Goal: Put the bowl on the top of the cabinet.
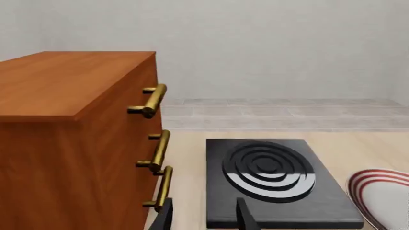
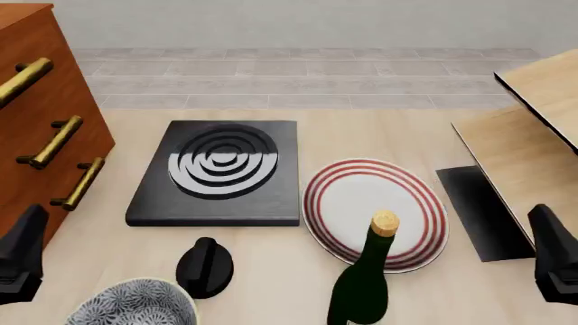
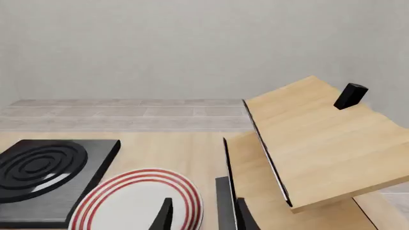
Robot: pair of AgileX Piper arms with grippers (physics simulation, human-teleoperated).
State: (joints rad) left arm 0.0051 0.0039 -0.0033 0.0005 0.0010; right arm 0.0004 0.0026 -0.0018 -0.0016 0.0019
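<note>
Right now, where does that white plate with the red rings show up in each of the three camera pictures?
Left wrist view: the plate is cut off at the lower right corner, beside the black burner slab.
Front view: the plate lies near the middle, right of the slab, behind the green bottle.
Right wrist view: the plate sits at the lower edge, left of centre.
Shared landmark: the black slab, always next to the plate.
</note>
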